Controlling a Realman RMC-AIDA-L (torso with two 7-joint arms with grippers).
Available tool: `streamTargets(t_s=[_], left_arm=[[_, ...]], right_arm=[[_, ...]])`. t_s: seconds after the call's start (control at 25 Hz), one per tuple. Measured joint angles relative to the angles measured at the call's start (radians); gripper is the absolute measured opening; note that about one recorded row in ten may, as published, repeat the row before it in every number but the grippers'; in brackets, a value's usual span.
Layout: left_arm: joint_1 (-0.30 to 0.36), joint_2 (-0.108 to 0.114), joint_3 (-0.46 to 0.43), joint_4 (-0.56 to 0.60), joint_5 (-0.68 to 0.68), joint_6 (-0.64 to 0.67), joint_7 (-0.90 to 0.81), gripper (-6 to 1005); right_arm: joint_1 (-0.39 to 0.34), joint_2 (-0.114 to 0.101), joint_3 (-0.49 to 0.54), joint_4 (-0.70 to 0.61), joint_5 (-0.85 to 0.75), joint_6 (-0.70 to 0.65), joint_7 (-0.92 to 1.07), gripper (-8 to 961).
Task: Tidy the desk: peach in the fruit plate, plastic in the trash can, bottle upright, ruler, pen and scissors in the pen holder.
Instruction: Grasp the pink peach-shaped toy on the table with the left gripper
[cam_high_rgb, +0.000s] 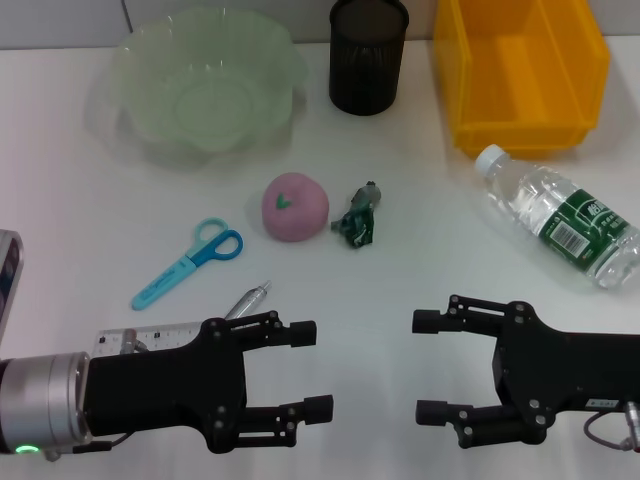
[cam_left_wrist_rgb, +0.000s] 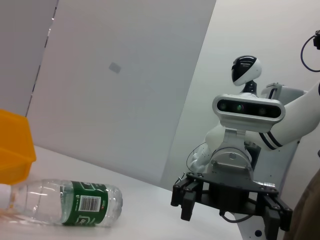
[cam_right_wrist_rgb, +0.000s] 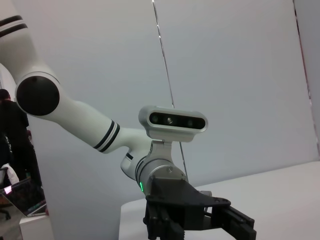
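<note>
On the white desk (cam_high_rgb: 420, 250), seen from the head camera, the left gripper (cam_high_rgb: 310, 370) hung low at about seven o'clock with its jaws spread wide and holding nothing, its body lying over part of the ruler (cam_high_rgb: 150, 338) and the lower end of the pen (cam_high_rgb: 248, 299). Just up from these, toward nine o'clock, the blue scissors (cam_high_rgb: 190, 262) lay flat with the handles pointing toward the centre. The pale green fruit plate (cam_high_rgb: 205, 85) sat at eleven o'clock, with nothing in it. Near the middle of the desk the pink peach (cam_high_rgb: 295, 207) rested beside the crumpled green plastic (cam_high_rgb: 358, 217), the two close but apart. The black mesh pen holder (cam_high_rgb: 368, 55) stood upright at twelve o'clock, and the yellow bin (cam_high_rgb: 520, 70) sat at one o'clock. The bottle (cam_high_rgb: 560, 215) lay on its side at three o'clock, cap toward the yellow bin. The right gripper (cam_high_rgb: 420, 365) hovered at about five o'clock, facing the left one, jaws likewise wide apart and empty. From the left wrist camera the bottle (cam_left_wrist_rgb: 65, 202) showed lying flat next to the yellow bin (cam_left_wrist_rgb: 15, 145), with the right gripper (cam_left_wrist_rgb: 230, 200) beyond it.
</note>
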Motion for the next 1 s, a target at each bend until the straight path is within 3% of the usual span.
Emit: streamTargets(t_s=[0.36,1.0], left_arm=[[-0.003,-0.003,-0.007,0.007,-0.007,-0.007,0.022,782],[-0.066,-0.012,-0.08,0.011,-0.005,-0.036,0.017,783]], right_arm=[[-0.002,0.0,0.005,0.008,0.002,0.004,-0.007,826],[0.005,0.0,0.011,0.059,0.006,0.046,-0.048,827]])
